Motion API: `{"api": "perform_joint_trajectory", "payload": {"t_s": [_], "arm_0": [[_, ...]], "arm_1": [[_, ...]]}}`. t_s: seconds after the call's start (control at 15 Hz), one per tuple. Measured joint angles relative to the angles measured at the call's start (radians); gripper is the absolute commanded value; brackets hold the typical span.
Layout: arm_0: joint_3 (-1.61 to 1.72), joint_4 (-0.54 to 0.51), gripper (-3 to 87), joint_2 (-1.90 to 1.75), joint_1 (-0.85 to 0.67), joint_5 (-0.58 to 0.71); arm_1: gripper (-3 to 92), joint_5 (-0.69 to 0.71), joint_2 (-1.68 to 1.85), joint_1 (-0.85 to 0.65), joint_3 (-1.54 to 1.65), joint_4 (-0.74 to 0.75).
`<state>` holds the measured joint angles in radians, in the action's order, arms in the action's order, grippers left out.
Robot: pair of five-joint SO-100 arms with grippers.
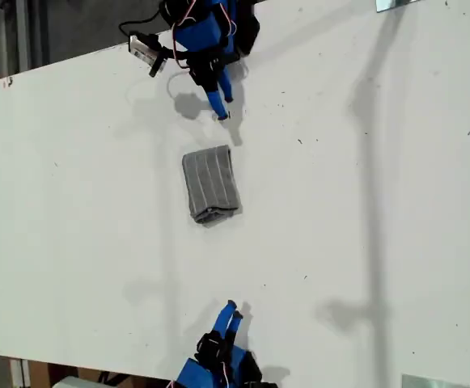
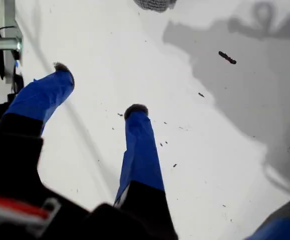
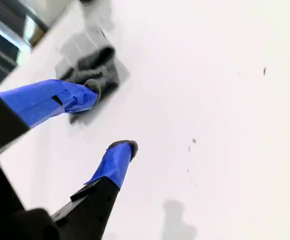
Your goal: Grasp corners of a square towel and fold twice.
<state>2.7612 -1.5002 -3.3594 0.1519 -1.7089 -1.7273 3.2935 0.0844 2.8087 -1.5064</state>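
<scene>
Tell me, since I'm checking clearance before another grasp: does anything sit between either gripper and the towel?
Nothing visible does. Only bare white table separates the folded towel from my first gripper and my second gripper.

The towel (image 1: 211,184) was soft ribbed cloth, matt grey. The table (image 1: 364,210) looked smooth, matt white, faintly speckled. My first gripper (image 2: 97,90) showed blue tape-wrapped fingers (image 2: 141,150).

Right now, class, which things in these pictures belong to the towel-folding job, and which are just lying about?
Belongs to the job:
towel, lying folded
my first claw, open
my second claw, open

Just lying about:
dark scrap on the table
metal plate at the table's edge
</scene>
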Motion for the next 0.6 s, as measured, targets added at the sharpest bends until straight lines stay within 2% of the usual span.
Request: {"api": "perform_joint_trajectory", "payload": {"t_s": [0.2,0.4,0.47,0.6], "arm_0": [[0.156,0.034,19.3,-0.092,-0.008,0.012],[0.331,0.160,19.2,-0.103,-0.017,-0.006],[0.341,0.164,19.0,-0.107,-0.018,0.098],[0.353,0.187,18.9,-0.106,-0.014,0.506]], "arm_1": [[25.5,0.000,0.000,0.000,0.000,0.000],[25.5,0.000,0.000,0.000,0.000,-0.002],[25.5,0.000,0.000,0.000,0.000,-0.002],[25.5,0.000,0.000,0.000,0.000,-0.002]]}}
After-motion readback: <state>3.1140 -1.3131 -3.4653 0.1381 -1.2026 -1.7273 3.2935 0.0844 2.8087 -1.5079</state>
